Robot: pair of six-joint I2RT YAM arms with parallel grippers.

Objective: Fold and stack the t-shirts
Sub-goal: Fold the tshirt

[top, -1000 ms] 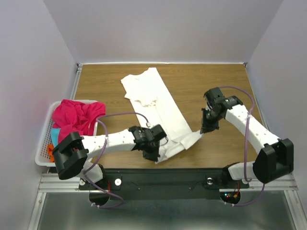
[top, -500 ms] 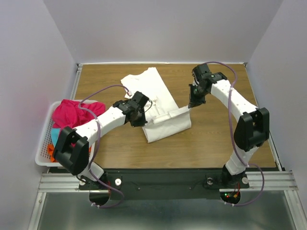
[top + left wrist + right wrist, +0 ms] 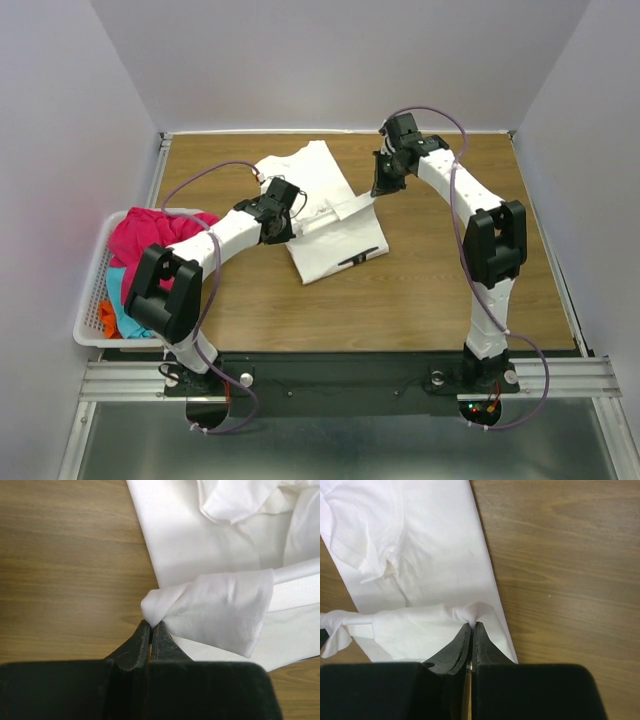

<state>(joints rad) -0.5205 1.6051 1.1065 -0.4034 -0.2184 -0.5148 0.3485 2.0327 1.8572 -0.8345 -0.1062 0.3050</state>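
Hem corners of the white t-shirt [image 3: 335, 250], pinched tight in the closed left gripper [image 3: 151, 625] and right gripper [image 3: 471, 625], had swung from the near edge toward its collar mid-table, so the halving fold looked nearly laid.

Top external: fixed high above and behind the arm bases, facing down and forward, far enough back to frame the whole table [image 3: 450, 290] and both arms. Left wrist: mounted just behind the left gripper [image 3: 151, 626], looking along its pressed-together fingers, very close to the white t-shirt [image 3: 215, 605] edge directly ahead of them; right wrist: same mounting behind the right gripper [image 3: 471, 626], bare wood off to its right. All three views share the raised shirt fold strung between the two grippers.
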